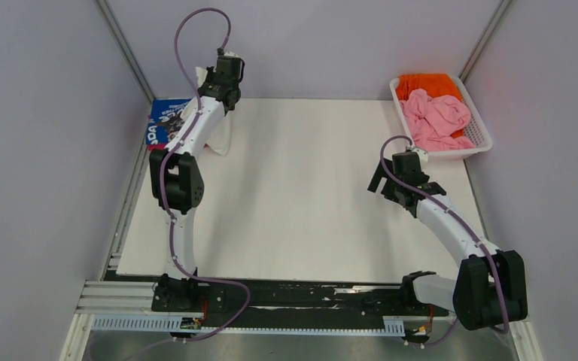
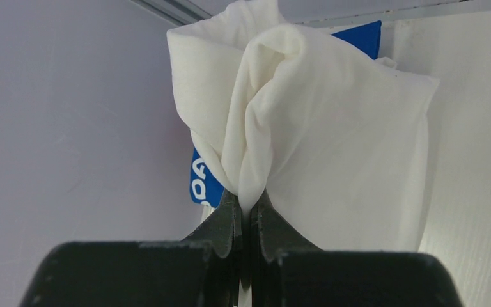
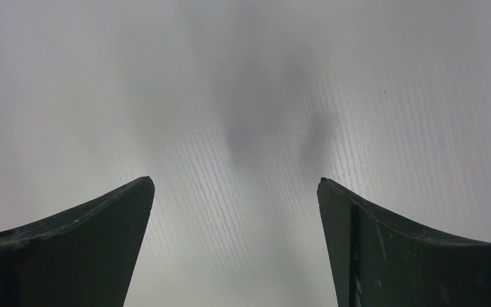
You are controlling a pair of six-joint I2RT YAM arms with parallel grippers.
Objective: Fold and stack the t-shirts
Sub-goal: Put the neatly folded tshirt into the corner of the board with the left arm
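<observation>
The left gripper (image 2: 250,211) is pressed together on a bunched fold of the white t-shirt (image 2: 332,147), pinching it tightly; the cloth gathers into creases at the fingertips and billows out beyond them. From above, this arm reaches to the far left corner of the table (image 1: 301,203), with the white cloth hanging under it down to the table top. Just to the left of it lies the blue t-shirt (image 1: 167,120) with white lettering, against the left wall. The right gripper (image 3: 235,182) is spread wide and holds nothing – it hovers over bare table on the right side, well apart from the shirts. At the far right corner a white basket (image 1: 482,139) holds the pink t-shirt (image 1: 436,120), crumpled on top of the orange t-shirt (image 1: 425,83) – both loose, not folded
</observation>
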